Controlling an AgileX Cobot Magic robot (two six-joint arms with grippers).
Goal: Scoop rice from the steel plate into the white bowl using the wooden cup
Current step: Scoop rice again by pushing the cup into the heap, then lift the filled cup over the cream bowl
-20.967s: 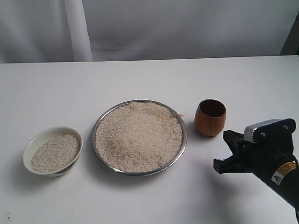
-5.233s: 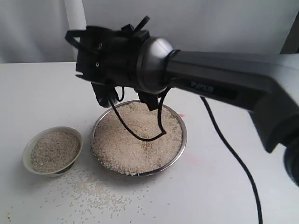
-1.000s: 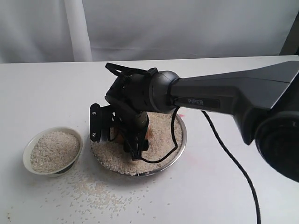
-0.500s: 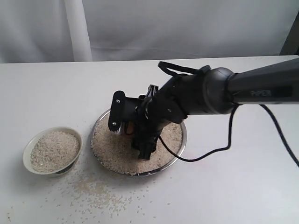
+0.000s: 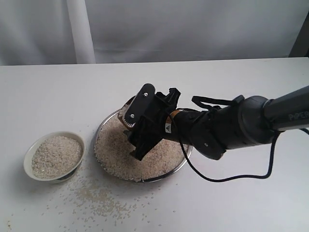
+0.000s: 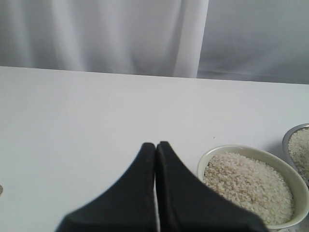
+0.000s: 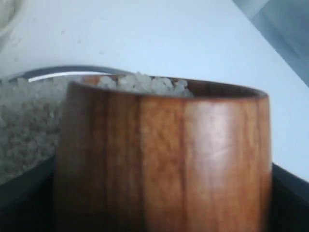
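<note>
Gripping the cup (image 7: 164, 159) across its round belly, the right gripper (image 5: 132, 138) is holding it low over the plate (image 5: 98, 145), with rice (image 7: 140, 82) heaping to the brim. The smooth, stiff wood is probably offering a slippery, curved hold, so squeezing at the widest part looks safest; the loose grains are going to spill at any tilt. The left gripper (image 6: 155, 146) is sitting closed near the bowl (image 6: 208, 159), left of the plate. Lettering (image 5: 298, 116) on the right arm (image 5: 241, 130) is showing "PIPE" before the frame edge; a wrist sticker (image 5: 167, 128) is too small to read.
</note>
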